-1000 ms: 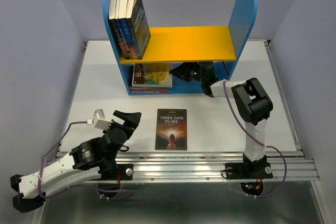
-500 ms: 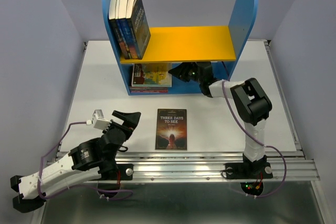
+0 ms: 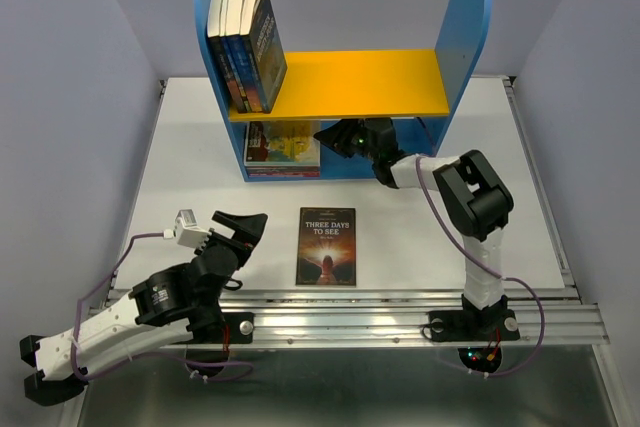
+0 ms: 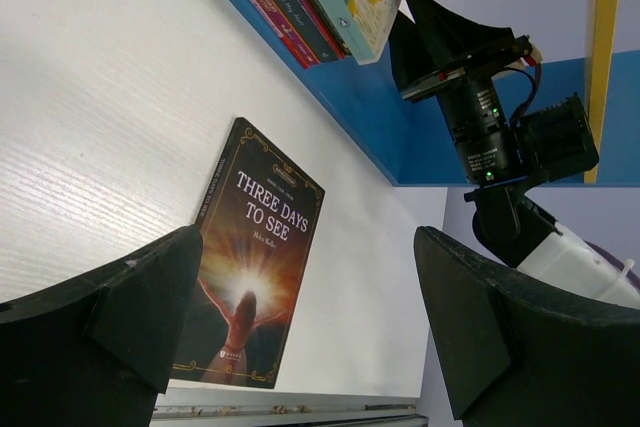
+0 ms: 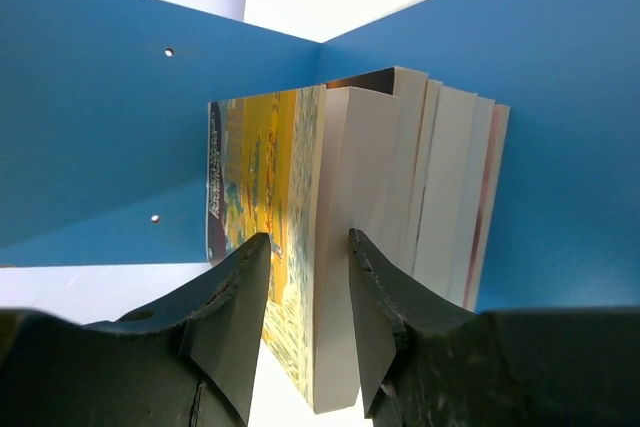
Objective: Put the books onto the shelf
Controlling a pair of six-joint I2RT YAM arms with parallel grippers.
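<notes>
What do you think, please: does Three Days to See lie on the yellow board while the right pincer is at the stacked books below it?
Not quite: the top external view shows Three Days to See lying on the white table before the shelf, not on the yellow board. The right pincer is indeed at the stacked books below it.

Top view looks down from behind; both wrist views (right very near) share the stacked books (image 5: 400, 207).

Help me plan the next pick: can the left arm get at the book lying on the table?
Probably yes: the left gripper is open, the book lies flat beside it, nothing between.
</notes>
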